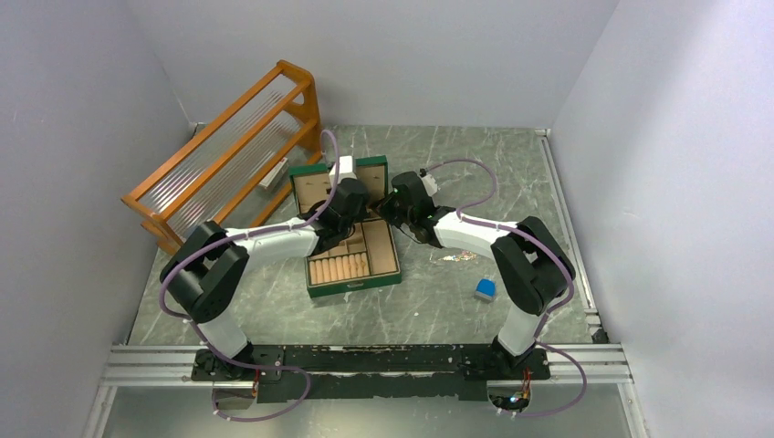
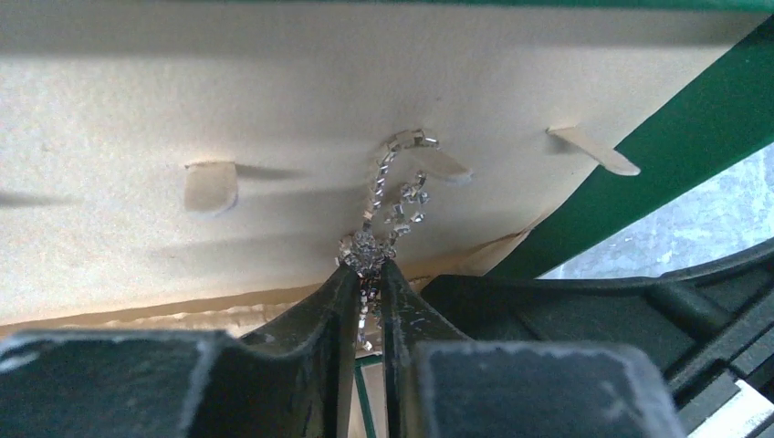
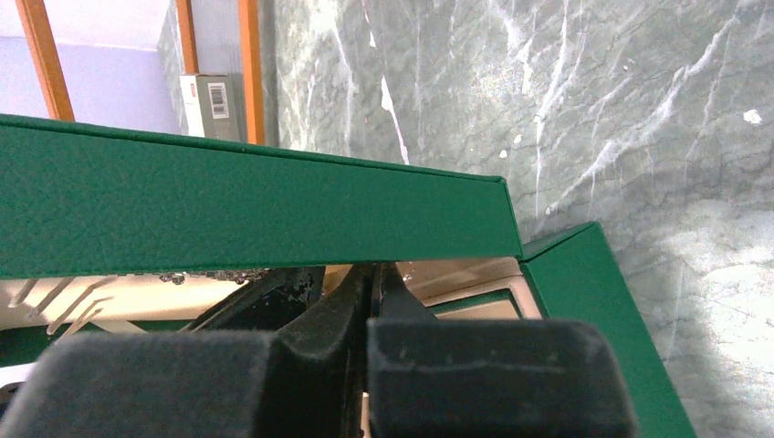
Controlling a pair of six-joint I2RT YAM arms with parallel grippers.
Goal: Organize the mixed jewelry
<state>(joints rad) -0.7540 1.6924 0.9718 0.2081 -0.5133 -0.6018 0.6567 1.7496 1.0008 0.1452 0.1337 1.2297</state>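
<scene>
A green jewelry box (image 1: 354,288) lies open mid-table with its lid (image 3: 228,201) standing up. Inside the lid, a thin glittering chain (image 2: 392,187) is looped over a small tab hook (image 2: 438,162) on the cream lining (image 2: 183,91). My left gripper (image 2: 370,272) is shut on the chain's lower end, just under the hook. It sits over the box (image 1: 339,196). My right gripper (image 3: 379,274) is shut with nothing seen between its fingers, tips just under the lid's right edge (image 1: 392,205). More loose jewelry (image 1: 454,258) lies on the table right of the box.
A small blue block (image 1: 485,290) sits on the table near the right arm. A wooden rack (image 1: 228,155) stands at the back left. The box's front tray holds a row of cream rolls (image 1: 338,268). Other tab hooks (image 2: 212,185) (image 2: 593,151) flank the chain.
</scene>
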